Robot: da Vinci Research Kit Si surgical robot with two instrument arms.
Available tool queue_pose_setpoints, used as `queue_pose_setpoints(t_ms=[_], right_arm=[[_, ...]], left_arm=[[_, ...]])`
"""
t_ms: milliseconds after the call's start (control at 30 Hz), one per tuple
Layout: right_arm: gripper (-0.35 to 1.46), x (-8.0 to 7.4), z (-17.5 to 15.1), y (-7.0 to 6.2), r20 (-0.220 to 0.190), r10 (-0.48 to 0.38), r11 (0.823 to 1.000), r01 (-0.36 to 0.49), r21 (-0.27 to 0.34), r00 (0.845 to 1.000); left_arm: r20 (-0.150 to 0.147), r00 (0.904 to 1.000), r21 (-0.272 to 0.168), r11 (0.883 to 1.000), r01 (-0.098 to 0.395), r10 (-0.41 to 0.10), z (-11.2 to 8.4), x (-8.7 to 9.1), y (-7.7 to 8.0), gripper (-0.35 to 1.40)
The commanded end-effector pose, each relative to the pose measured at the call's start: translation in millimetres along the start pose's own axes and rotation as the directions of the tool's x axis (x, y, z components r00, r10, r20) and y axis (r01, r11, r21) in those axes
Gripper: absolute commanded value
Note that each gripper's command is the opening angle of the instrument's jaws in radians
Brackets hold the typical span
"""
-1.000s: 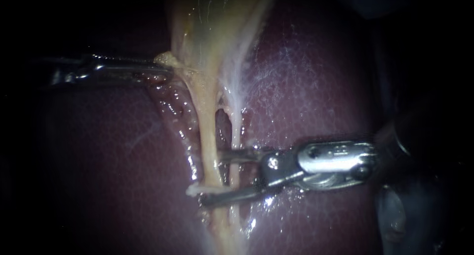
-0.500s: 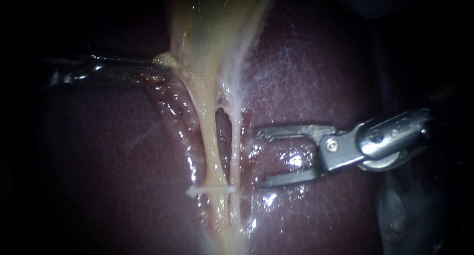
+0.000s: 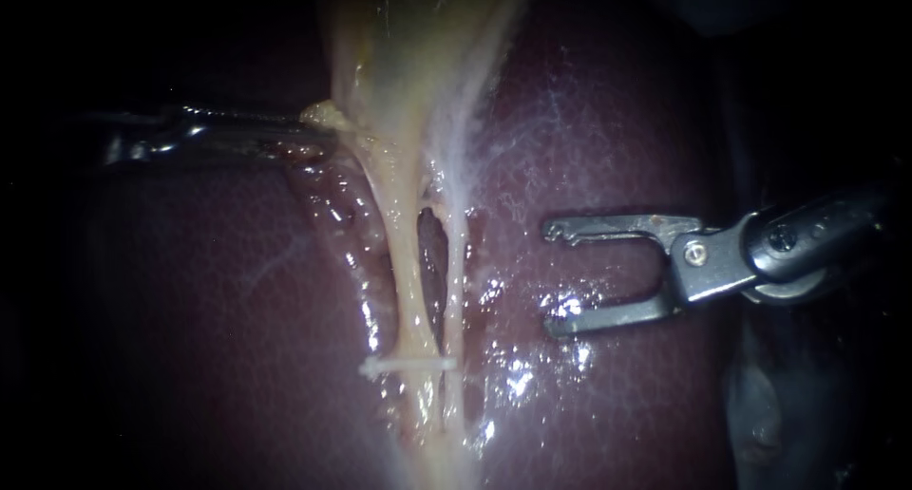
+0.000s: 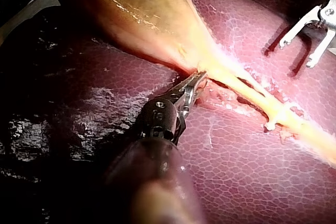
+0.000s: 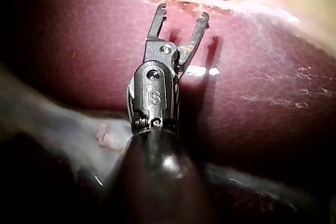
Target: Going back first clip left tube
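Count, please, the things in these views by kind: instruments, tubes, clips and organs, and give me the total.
Slender metal instruments with small jaws: 2, the left instrument and the right instrument
Pale yellowish tubes: 2, the left tube and the right tube
Small white clip: 1
Dark red liver: 1
Yellowish gallbladder: 1
Total: 7

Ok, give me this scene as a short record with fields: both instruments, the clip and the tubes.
left instrument: end effector at the edge of the gallbladder, jaws shut on it
right instrument: end effector over the liver, apart from the tubes, jaws open and empty
clip: across the left tube, reaching to the right tube
tubes: side by side, a dark gap between them above the clip
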Motion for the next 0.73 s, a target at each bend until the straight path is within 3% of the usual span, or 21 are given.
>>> queue_pose_setpoints(t_ms=[33,267,733], right_arm=[[0.5,-0.1,0.0,0.0,0.0,0.0,1.0,0.0,0.001,1.0],[0.5,-0.1,-0.1,-0.1,-0.001,0.0,1.0,0.0,0.005,1.0],[0.5,0.0,0.2,-0.1,-0.003,-0.001,1.0,0.001,0.01,1.0]], left_arm=[[-0.003,1.0,0.004,1.0,-0.002,0.002,0.4,0.1,-0.1,-0.35],[-0.005,1.0,0.016,1.0,-0.005,0.005,2.3,0.7,0.0,-0.35],[-0.008,0.9999,0.017,1.0,-0.006,0.006,2.1,0.8,0.1,-0.35]])
